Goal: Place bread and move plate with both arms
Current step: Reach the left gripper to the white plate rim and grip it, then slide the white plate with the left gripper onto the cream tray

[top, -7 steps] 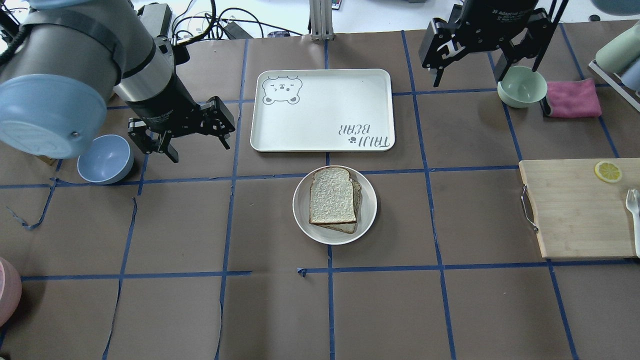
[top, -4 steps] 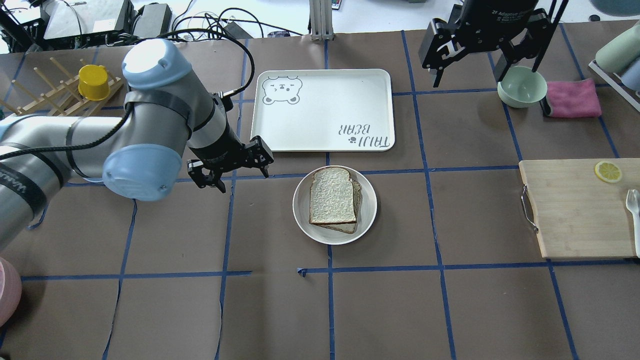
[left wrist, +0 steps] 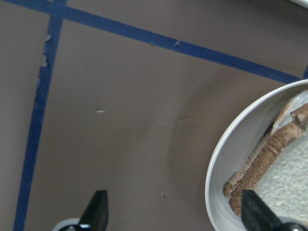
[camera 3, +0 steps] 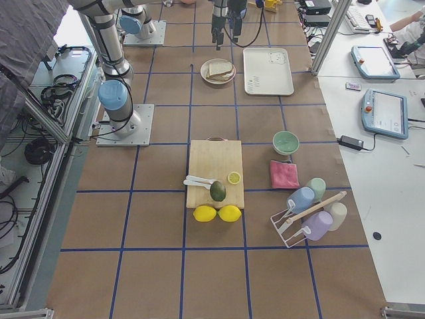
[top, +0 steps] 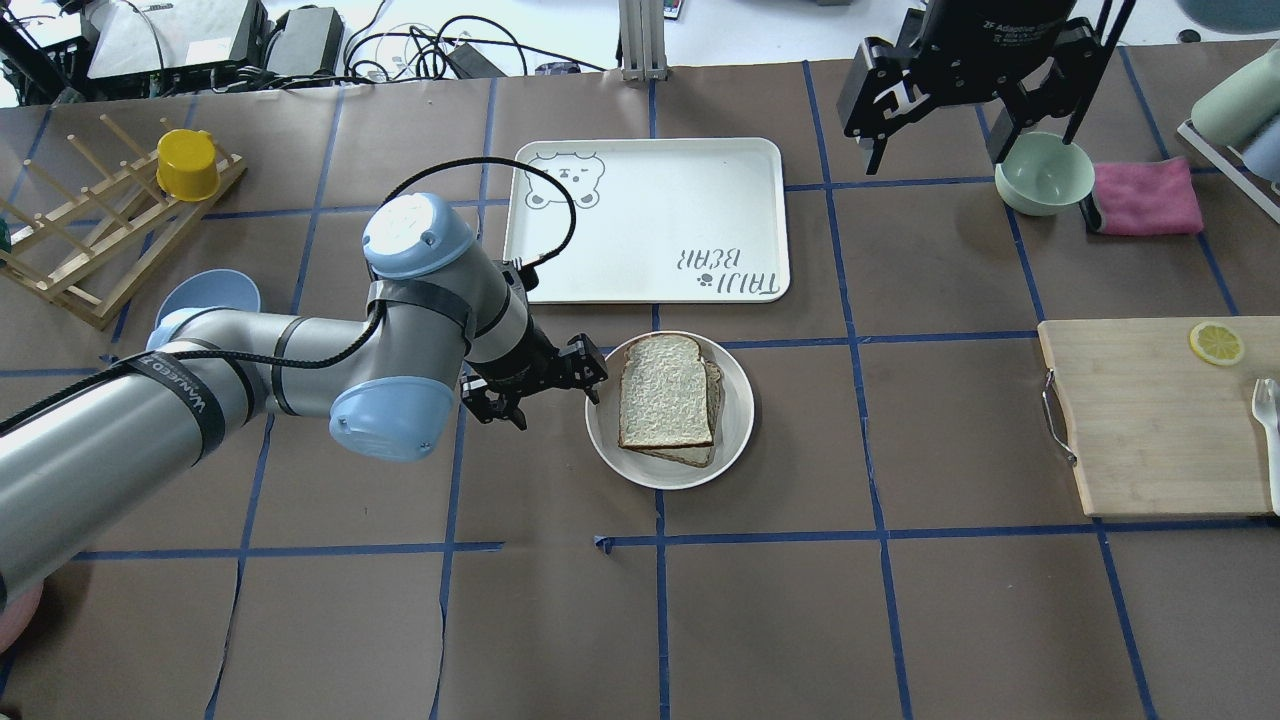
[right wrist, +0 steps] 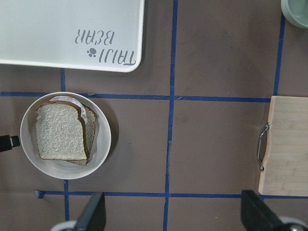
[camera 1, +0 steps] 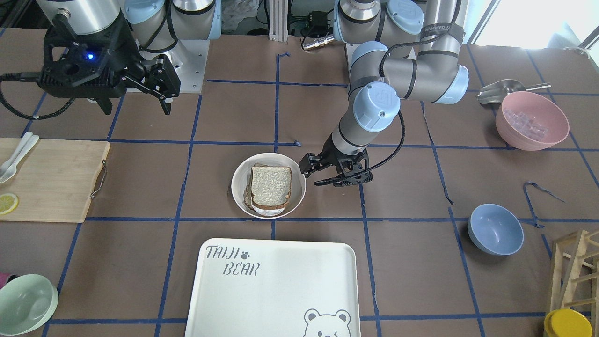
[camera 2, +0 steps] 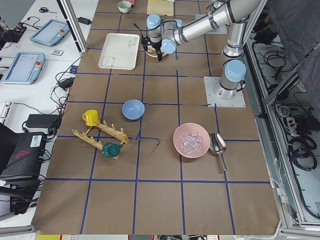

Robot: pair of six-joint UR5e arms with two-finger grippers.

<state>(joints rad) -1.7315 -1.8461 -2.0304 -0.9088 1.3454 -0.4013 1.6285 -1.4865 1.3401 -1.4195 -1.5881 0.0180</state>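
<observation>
The bread (top: pixel 665 390) is a thick pale slice with a dark crust. It lies on a thinner tan slice (top: pixel 714 392) in the round cream plate (top: pixel 600 425) at the table's middle. My left gripper (top: pixel 548 398) is open and low at the plate's left rim. In the left wrist view one fingertip (left wrist: pixel 252 211) stands over the plate's rim (left wrist: pixel 219 163) and the other over bare table, with the bread's crust (left wrist: pixel 262 161) close by. My right gripper (top: pixel 938 150) is open, empty and high at the far right. Its wrist view shows the bread (right wrist: pixel 60 131) and plate (right wrist: pixel 103 139) below it.
The white "TAIJI BEAR" tray (top: pixel 650 220) lies just beyond the plate. A mint bowl (top: pixel 1043 172) and pink cloth (top: pixel 1145 197) are at the far right, a cutting board (top: pixel 1150 420) at the right. A blue bowl (top: pixel 205 292) and wooden rack (top: pixel 90 240) are at the left.
My left arm has swung from beside the blue bowl rightward and down to the plate's left rim, gripper still open. The right arm, plate and bread have not moved.
</observation>
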